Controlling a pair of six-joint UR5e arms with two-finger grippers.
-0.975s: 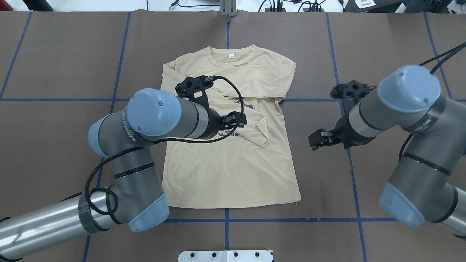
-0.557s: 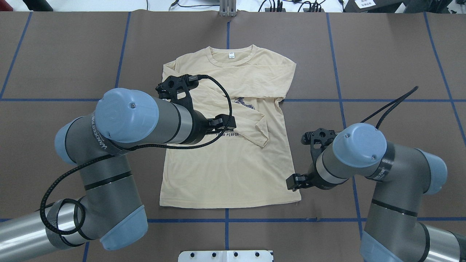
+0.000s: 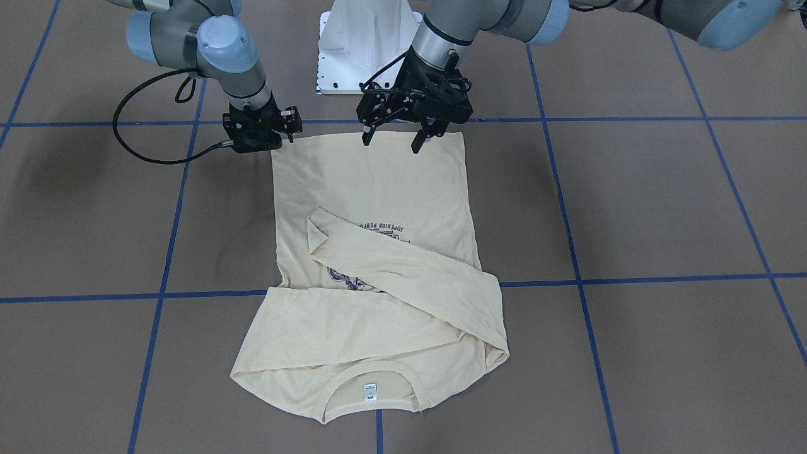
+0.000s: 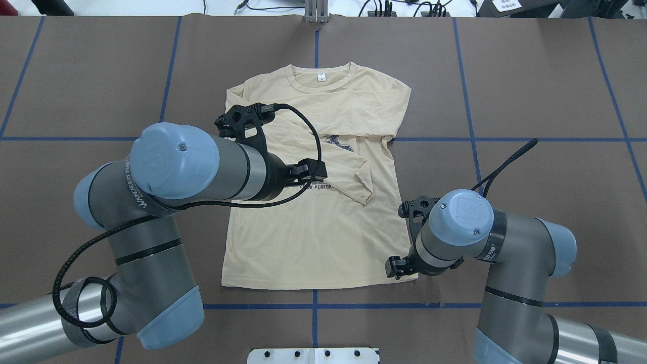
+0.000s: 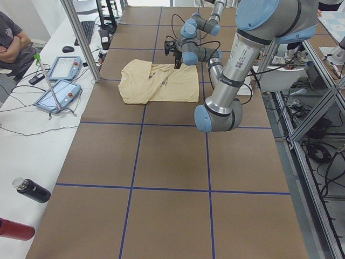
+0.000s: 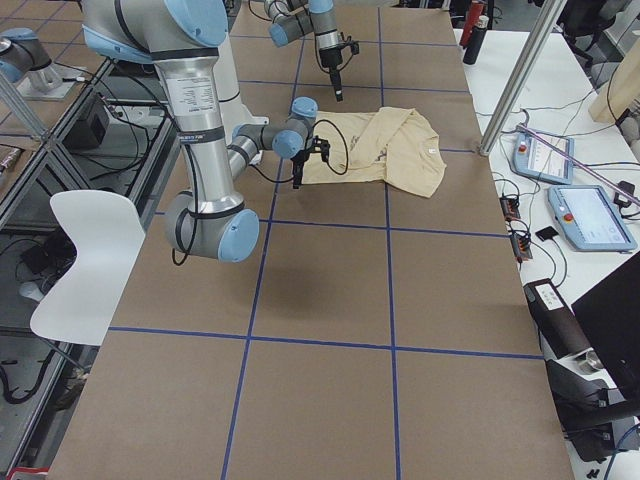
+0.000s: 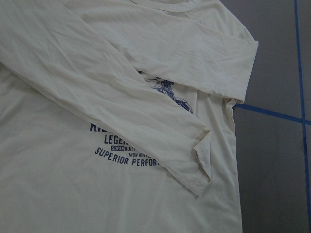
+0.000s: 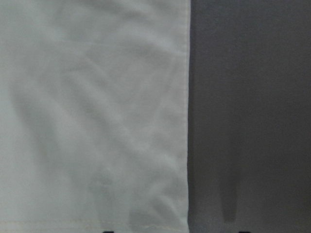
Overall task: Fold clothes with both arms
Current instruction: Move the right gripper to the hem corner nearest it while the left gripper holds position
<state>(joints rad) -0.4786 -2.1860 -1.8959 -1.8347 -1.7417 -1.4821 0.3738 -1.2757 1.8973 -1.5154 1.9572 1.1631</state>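
Left gripper (image 3: 391, 144) on your rig is spread wide with nothing in it, hanging above the shirt (image 4: 313, 242) and clear of the cloth. Its wrist cam just looks down on the navy print (image 7: 127, 154). Moving across, the shirt lies flat on the brown table (image 4: 530, 76), front up, with the neck label (image 4: 320, 77) on the far side from the robot and the hem on the near side. Both sleeves are folded in over the chest, and one sleeve (image 4: 349, 169) runs diagonally across the print. Over on the right, your right gripper (image 3: 255, 131) sits low at that side's hem corner. Its wrist cam shows the shirt's edge up close and two dark tips well apart, so the jaws look spread. Can't tell if it's touching cloth.
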